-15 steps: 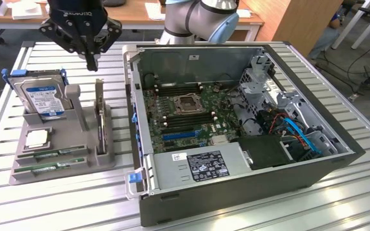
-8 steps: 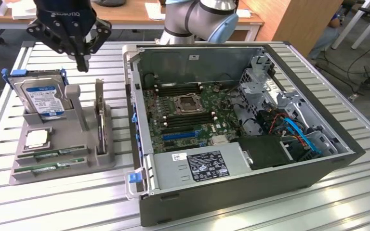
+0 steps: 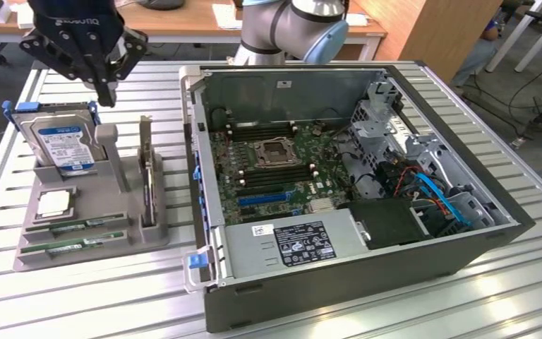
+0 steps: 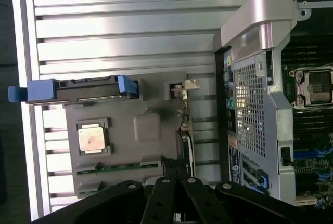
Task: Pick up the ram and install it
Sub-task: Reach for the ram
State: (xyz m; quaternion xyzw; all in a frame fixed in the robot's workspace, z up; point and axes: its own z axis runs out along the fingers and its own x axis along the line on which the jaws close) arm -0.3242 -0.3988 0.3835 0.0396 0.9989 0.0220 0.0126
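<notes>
ram (image 3: 73,225) is standing on edge in a slot of the gray tray (image 3: 82,260), with the twin stick (image 3: 71,246) standing just beside it. Pincer (image 3: 106,93) is hovering above the tray near the hard drive (image 3: 64,145), fingers pressed together, pinching nothing. Open PC case (image 3: 365,282) is sitting on the surface (image 3: 64,304) at the exterior view's right.

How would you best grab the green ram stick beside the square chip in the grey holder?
By the middle of its long upper edge, coming straight down. The ram seems to stand on edge in a slot of the grey holder, so only that thin top strip is free.
</notes>
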